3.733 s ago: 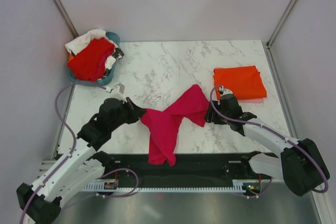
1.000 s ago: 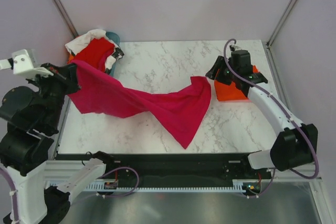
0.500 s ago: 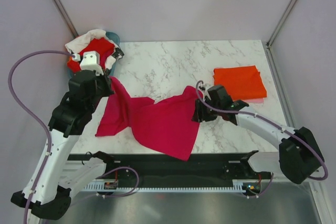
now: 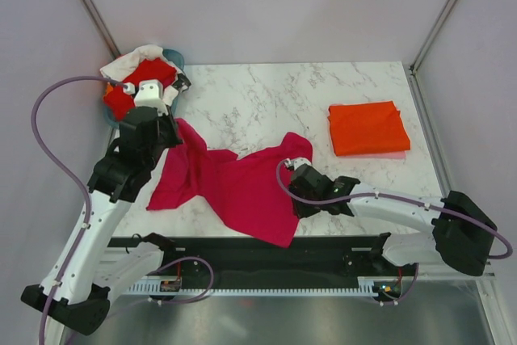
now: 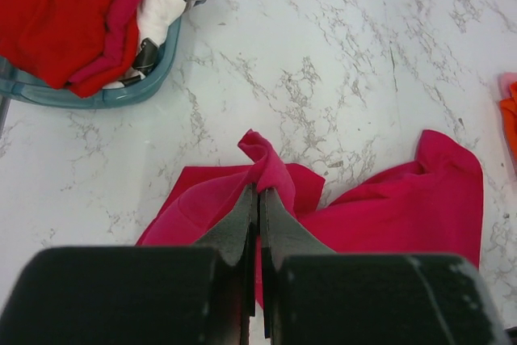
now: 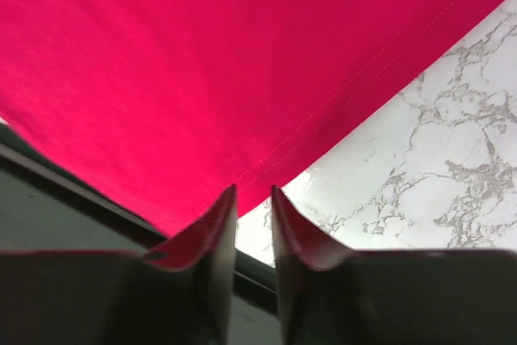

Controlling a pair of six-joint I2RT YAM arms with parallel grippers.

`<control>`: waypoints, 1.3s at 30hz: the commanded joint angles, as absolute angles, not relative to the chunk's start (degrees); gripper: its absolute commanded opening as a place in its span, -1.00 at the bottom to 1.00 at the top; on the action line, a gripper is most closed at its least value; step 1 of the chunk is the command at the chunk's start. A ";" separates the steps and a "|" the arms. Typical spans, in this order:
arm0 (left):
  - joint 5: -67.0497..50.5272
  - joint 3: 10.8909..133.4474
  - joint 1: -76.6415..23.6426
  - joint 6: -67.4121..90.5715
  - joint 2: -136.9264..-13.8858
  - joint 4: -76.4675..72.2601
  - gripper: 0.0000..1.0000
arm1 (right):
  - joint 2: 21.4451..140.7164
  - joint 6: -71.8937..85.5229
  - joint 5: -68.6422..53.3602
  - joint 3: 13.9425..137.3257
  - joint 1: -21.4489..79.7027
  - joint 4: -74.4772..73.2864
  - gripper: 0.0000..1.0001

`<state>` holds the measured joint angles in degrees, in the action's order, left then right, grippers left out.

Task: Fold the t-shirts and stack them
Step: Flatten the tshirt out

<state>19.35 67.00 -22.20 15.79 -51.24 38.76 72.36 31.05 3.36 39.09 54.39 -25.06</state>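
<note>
A magenta-pink t-shirt (image 4: 234, 187) lies crumpled and half spread on the marble table, its lower tip at the front edge. My left gripper (image 4: 176, 128) is shut on a raised fold at its upper left corner; the left wrist view shows the pinch (image 5: 258, 189) and the shirt (image 5: 388, 208). My right gripper (image 4: 292, 195) sits at the shirt's right edge. In the right wrist view its jaws (image 6: 254, 190) stand slightly apart at the hem of the shirt (image 6: 202, 62), with bare marble between them. A folded orange t-shirt (image 4: 367, 127) lies at the right.
A teal basket (image 4: 174, 58) at the back left corner holds a red t-shirt (image 4: 149, 74) and a white one (image 4: 121, 64); it also shows in the left wrist view (image 5: 97, 96). A pink edge (image 4: 396, 153) shows under the orange shirt. A black strip runs along the table's front edge (image 4: 323, 248).
The shirt, stretched in the air a second ago, has come down onto the table. My left gripper lowered with its corner. My right gripper moved left and nearer along the shirt's right edge.
</note>
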 commanded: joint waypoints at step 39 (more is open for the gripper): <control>20.13 48.87 -21.80 17.31 -34.63 32.08 -0.95 | 94.07 21.27 9.40 57.50 33.13 -21.88 -0.49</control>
<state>19.86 49.25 -22.20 15.92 -35.38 35.29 101.21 22.20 6.92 61.25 33.12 -20.60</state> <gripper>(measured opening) 0.033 0.251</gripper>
